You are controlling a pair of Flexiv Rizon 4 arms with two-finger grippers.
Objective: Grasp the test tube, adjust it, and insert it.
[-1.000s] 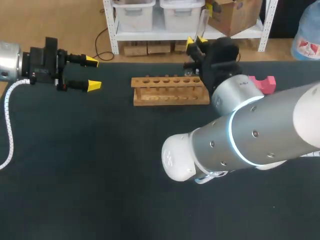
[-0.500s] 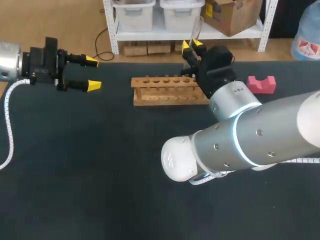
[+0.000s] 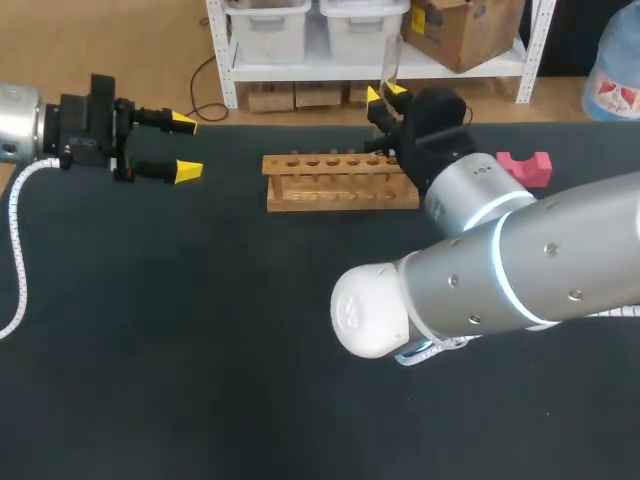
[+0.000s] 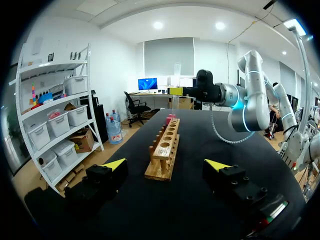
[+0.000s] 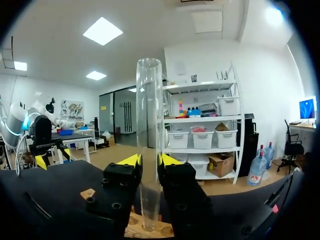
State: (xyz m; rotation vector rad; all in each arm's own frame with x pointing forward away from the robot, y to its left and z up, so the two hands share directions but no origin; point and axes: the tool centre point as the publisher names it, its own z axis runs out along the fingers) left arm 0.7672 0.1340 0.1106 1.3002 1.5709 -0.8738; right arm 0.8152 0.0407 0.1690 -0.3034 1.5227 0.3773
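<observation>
- Right wrist view: the right gripper (image 5: 150, 161) is clamped on the upright glass test tube (image 5: 149, 125), whose lower end is over the wooden rack (image 5: 142, 231).
- Head view: the tube is at the rack's right end, with a pink block (image 3: 524, 167) near it on the black table (image 3: 200, 330).
- The left gripper (image 3: 186, 147) is well apart from them, its fingers spread with nothing between.

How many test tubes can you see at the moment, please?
1: the test tube is held upright in the jaws of the right gripper, over the wooden rack. None shows in the rack's visible holes; some are hidden.
</observation>
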